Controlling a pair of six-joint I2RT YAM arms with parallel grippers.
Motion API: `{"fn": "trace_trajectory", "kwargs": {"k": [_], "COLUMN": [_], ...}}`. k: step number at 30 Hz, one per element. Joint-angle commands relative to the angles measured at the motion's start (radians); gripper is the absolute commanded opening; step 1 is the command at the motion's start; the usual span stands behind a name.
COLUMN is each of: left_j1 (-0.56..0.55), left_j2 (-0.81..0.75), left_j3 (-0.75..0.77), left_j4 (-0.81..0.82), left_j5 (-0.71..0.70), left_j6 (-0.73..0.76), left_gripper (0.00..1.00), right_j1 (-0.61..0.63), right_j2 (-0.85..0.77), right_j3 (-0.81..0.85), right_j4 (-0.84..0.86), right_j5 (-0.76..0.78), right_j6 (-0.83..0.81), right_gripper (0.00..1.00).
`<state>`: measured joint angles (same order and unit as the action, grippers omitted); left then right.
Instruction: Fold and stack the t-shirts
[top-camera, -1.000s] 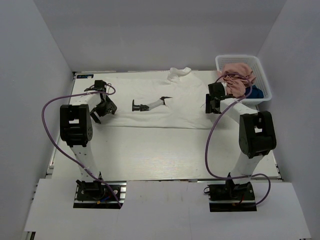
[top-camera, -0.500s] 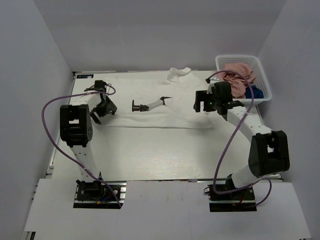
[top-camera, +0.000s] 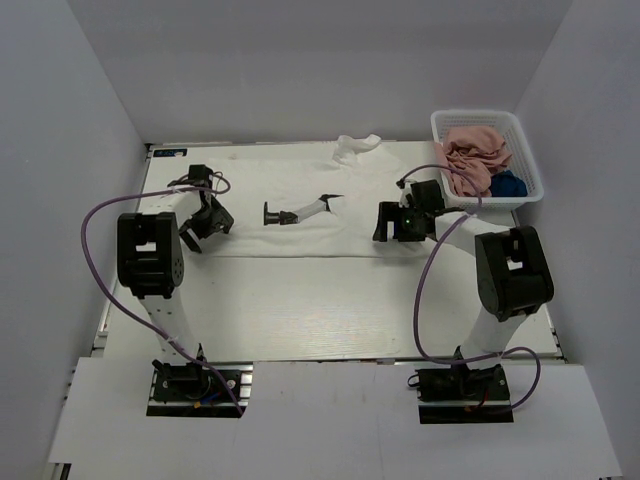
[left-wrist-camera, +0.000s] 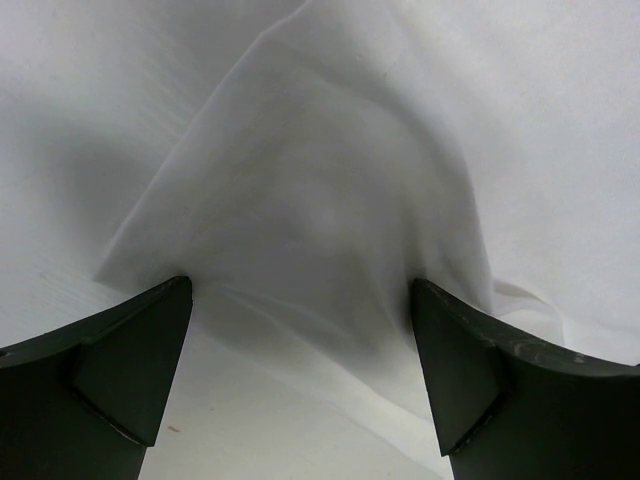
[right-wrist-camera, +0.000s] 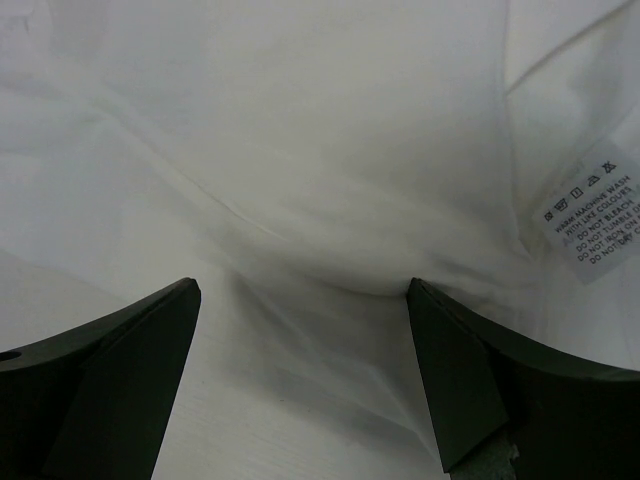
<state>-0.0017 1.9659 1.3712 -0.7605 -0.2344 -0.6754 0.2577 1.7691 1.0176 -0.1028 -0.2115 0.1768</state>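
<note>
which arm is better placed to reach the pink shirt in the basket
right. the right claw hovers open on the basket's side of the table, near the pink shirt; the left claw is across the white shirt at the opposite edge

Even, bright overhead light; wrist views softly shadowed, slightly blurred.

one shirt (top-camera: 340, 225) lies spread on the far half of the bench (top-camera: 320, 310). the basket (top-camera: 478, 114) stands at the far right corner, just right of it, with two more shirts (top-camera: 475, 160) in it.
</note>
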Motion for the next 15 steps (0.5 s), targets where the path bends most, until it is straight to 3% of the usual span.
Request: {"fn": "trace_trajectory", "kwargs": {"k": [1, 9, 15], "left_j1": [-0.003, -0.012, -0.012], "left_j2": [-0.061, -0.205, -0.493], "left_j3": [-0.066, -0.294, -0.559], "left_j4": [-0.025, -0.011, -0.014], "left_j5": [-0.009, 0.093, 0.127], "left_j6": [-0.027, -0.11, -0.173], "left_gripper": [1.0, 1.0, 1.0], "right_j1": [0.002, 0.008, 0.037], "right_j2": [-0.006, -0.278, -0.583], "right_j3": [-0.061, -0.388, -0.524], "right_j4": [-0.025, -0.075, -0.191], "right_j5": [0.052, 0.076, 0.067], "right_j6": [0.064, 0.248, 0.277], "right_gripper": [0.9, 0.9, 0.9]}}
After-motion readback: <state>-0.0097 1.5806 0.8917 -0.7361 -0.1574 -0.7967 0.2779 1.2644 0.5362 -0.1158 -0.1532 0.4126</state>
